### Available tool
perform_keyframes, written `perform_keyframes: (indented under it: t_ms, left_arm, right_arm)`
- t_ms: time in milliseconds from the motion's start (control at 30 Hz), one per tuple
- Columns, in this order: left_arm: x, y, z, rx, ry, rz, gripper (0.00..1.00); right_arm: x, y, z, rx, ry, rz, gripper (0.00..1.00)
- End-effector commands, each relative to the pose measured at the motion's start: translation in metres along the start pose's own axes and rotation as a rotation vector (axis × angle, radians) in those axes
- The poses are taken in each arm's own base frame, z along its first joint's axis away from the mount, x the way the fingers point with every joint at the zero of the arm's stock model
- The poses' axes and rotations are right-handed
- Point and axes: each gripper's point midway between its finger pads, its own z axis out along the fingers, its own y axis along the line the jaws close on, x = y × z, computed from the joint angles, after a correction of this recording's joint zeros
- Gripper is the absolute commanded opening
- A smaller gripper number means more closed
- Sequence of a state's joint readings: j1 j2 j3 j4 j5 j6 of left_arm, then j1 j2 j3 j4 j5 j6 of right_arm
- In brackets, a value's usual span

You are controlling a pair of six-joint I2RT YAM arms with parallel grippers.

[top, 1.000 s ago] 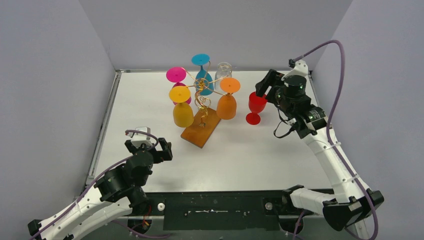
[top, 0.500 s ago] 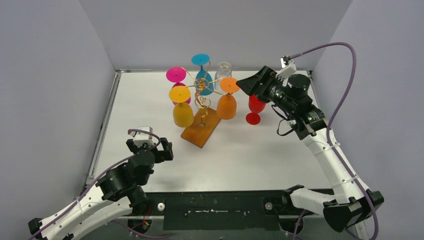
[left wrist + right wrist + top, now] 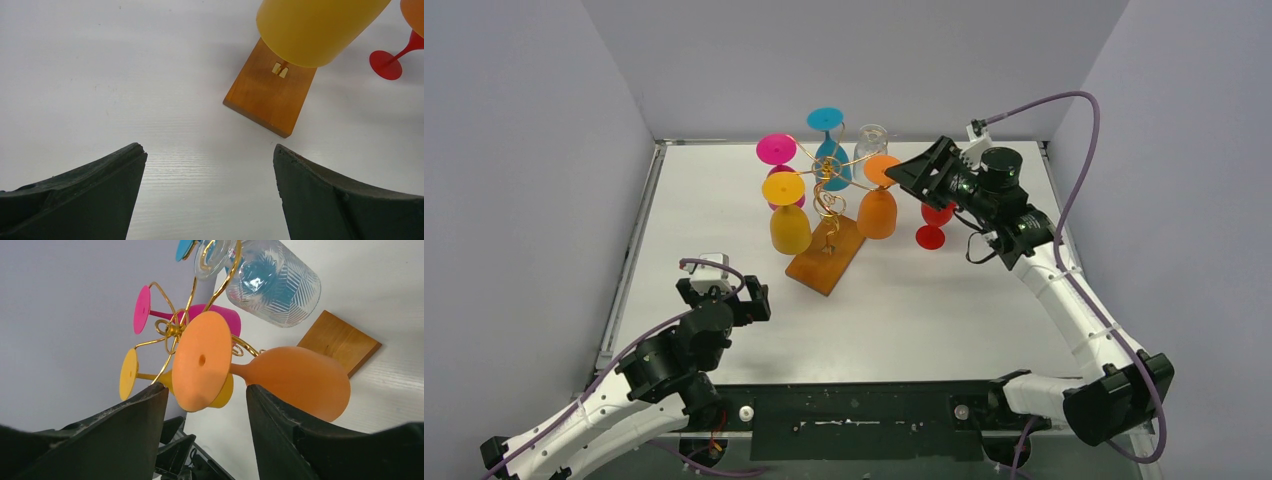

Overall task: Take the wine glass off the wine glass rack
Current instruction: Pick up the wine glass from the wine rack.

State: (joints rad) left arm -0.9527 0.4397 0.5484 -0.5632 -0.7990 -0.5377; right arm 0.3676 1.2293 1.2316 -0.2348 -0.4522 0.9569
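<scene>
Evidently the step in hand is the approach to the next glass. The right gripper (image 3: 904, 172) sits in the upper centre-right of the overhead view, level with the top of the rack (image 3: 827, 255), with its jaws apart and empty. In the right wrist view its two fingers (image 3: 125, 430) flank the round foot of the orange glass (image 3: 300, 382), which hangs upside down from a wire arm on the rack's right side. Whether either finger touches the foot is hard to tell; they look just clear of it. A red glass (image 3: 931, 236) stands upright on the table (image 3: 924, 310) just right of the rack, partly behind the gripper. The left gripper (image 3: 210, 155) hangs low in the lower left of the overhead view, jaws spread wide, holding nothing, well apart from the rack. Next, I judge, the right jaws should close on the stem or foot. They should then slide the glass outward along the wire arm without tugging the rack or knocking the yellow glass (image 3: 789, 228) beside it.
</scene>
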Motion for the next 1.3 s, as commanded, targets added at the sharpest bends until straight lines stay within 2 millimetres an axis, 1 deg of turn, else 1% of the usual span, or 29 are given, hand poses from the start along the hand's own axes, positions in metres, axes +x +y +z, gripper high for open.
perform_keyframes:
  t_ms: [0, 67, 167, 333, 400, 467, 533, 667, 800, 900, 1000, 1267]
  left_arm:
    - [-0.008, -0.009, 0.002, 0.030, -0.025, -0.026, 0.97]
    - [-0.007, -0.009, 0.002, 0.032, -0.021, -0.022, 0.97]
    - [-0.008, -0.009, 0.002, 0.033, -0.022, -0.024, 0.97]
    - [-0.006, -0.012, 0.003, 0.038, -0.014, -0.014, 0.97]
    - [-0.005, -0.012, 0.004, 0.036, -0.011, -0.011, 0.97]
    - [-0.004, -0.012, 0.004, 0.036, -0.007, -0.008, 0.97]
    - [-0.003, -0.013, 0.004, 0.036, -0.004, -0.005, 0.97]
    - [-0.003, -0.013, 0.005, 0.037, -0.003, -0.003, 0.97]
    - [-0.004, -0.012, 0.005, 0.033, -0.007, -0.006, 0.97]
    - [-0.006, -0.009, 0.004, 0.019, -0.013, -0.015, 0.97]
    - [-0.006, -0.009, 0.004, 0.020, -0.015, -0.015, 0.97]
    - [-0.004, -0.011, 0.005, 0.025, -0.005, -0.009, 0.97]
  right_arm:
    - [-0.018, 0.006, 0.009, -0.057, -0.041, 0.049, 0.58]
    - [-0.021, 0.000, 0.013, -0.048, -0.035, 0.066, 0.55]
    - [-0.024, -0.003, 0.017, -0.056, -0.038, 0.085, 0.48]
    - [-0.026, -0.001, 0.018, -0.090, -0.029, 0.103, 0.37]
    - [-0.024, -0.001, 0.018, -0.103, -0.018, 0.111, 0.31]
    - [-0.023, -0.001, 0.018, -0.113, -0.010, 0.125, 0.29]
    - [-0.024, 0.000, 0.016, -0.121, -0.012, 0.126, 0.23]
    - [-0.026, 0.000, 0.014, -0.123, -0.015, 0.128, 0.16]
    - [-0.028, 0.003, 0.011, -0.126, -0.019, 0.133, 0.12]
    - [-0.029, 0.009, 0.006, -0.139, -0.021, 0.139, 0.08]
    - [-0.030, 0.015, 0.001, -0.154, -0.027, 0.151, 0.03]
    - [-0.026, 0.015, -0.002, -0.159, -0.018, 0.168, 0.00]
